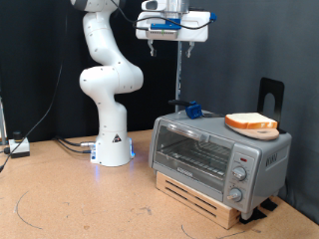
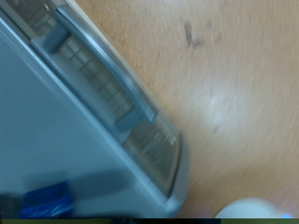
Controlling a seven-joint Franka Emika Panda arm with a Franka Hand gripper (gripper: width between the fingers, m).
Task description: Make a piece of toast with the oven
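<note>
oven (image 1: 214, 149): brushed silver metal, glossy glass door | table (image 1: 60, 204): smooth matt wood

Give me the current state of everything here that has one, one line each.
oven: door shut, nothing visible on its rack.
piece of toast: lying flat on a plate on the oven's top.
gripper: raised high above the oven, holding nothing visible.
blue object: resting on the oven's top.

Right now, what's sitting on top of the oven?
On the oven sits the piece of toast on a round plate, plus a small blue thing. The plate's middle is hidden under the toast.
</note>
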